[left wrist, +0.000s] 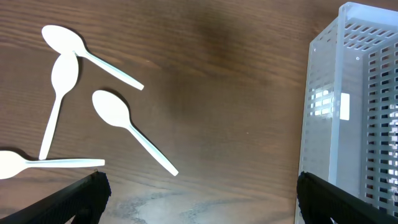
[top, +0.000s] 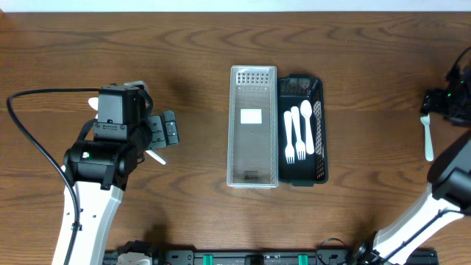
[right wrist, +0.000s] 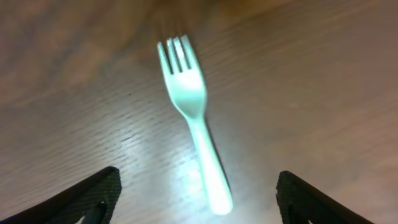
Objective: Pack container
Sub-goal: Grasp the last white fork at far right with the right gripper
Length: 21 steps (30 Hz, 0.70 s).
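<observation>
Wooden table (top: 368,44). At centre: clear slotted container (top: 253,125), upright, touching black tray (top: 320,129) to its right. In tray: two forks (top: 289,136), one spoon (top: 306,110). Left gripper (left wrist: 202,186): spread wide, nothing held, near four loose spoons (left wrist: 112,109). Right gripper (right wrist: 196,186): spread wide, above lone fork (right wrist: 189,106) lying at table's far right.

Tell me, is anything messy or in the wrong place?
Yes. Four white plastic spoons lie scattered and crossing on the brown wooden table, and one white plastic fork lies alone, while other cutlery sits neatly in the black slotted basket.
</observation>
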{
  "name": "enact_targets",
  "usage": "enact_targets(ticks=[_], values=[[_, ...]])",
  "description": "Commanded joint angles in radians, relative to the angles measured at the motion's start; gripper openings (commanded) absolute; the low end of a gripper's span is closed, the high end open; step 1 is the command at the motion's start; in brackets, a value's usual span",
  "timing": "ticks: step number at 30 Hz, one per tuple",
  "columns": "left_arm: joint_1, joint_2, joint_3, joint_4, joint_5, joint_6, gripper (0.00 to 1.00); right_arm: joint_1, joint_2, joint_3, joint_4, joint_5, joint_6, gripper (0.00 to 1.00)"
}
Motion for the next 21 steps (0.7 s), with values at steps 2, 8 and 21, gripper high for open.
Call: enact_targets(ticks=[2,8,21], values=[[0.005,0.001,0.026,0.000,-0.012,0.011,0.98,-0.002,0.078,-0.005,0.011,-0.074,-0.080,0.78],[0.005,0.001,0.026,0.000,-0.011,0.011,0.98,-0.007,0.142,-0.006,0.019,-0.048,-0.076,0.74],[0.005,0.001,0.026,0.000,-0.012,0.011,0.98,-0.006,0.172,-0.063,0.029,-0.047,-0.050,0.37]])
